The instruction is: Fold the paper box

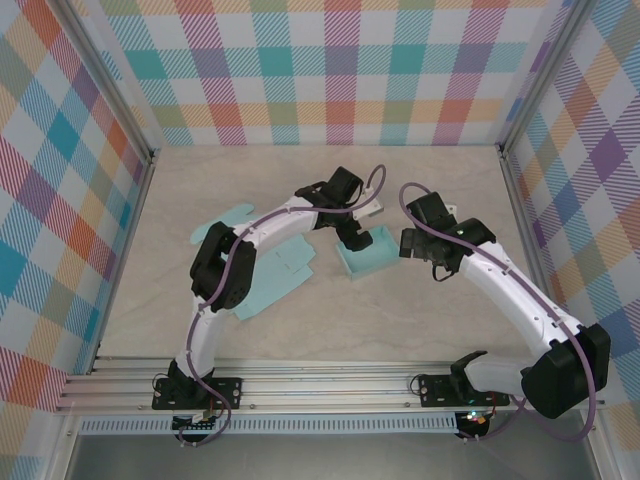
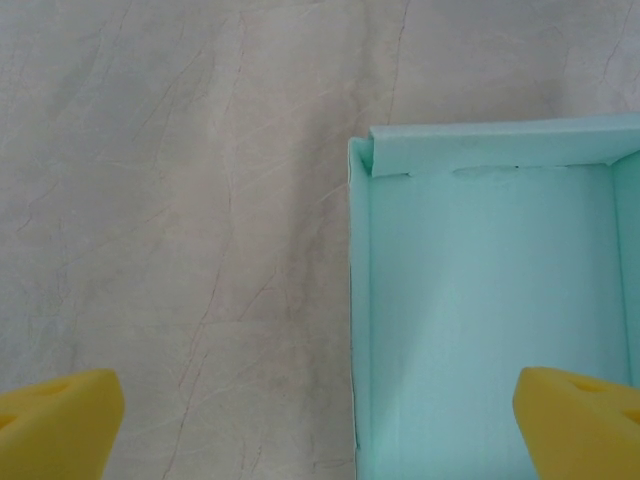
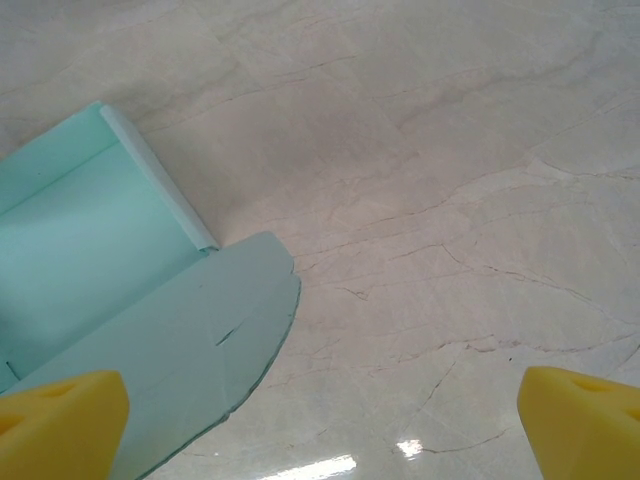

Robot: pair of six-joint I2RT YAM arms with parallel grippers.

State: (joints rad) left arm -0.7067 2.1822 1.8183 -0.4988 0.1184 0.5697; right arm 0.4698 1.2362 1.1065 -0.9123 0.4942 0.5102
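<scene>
paper box (image 2: 490, 300) | walls (image 2: 358, 300) up (flap (image 3: 190, 340) outspread) | left gripper (image 2: 320, 430) astride one

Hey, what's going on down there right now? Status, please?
Left gripper, right gripper open, empty. Paper box part folded, one flap flat. Flat teal sheets lie left.

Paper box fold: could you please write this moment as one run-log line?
left gripper open, over paper box wall | right gripper open, near rounded flap | nothing held

White tubular arm shells (image 1: 195, 345) and black joint housings (image 1: 220, 265), each arm trailing a looping purple cable (image 1: 404, 205). Yellow wedge-shaped foam fingertip pads (image 2: 60, 425); under the black base brackets (image 1: 440, 385), possibly circuit boards (image 1: 195, 422).
</scene>
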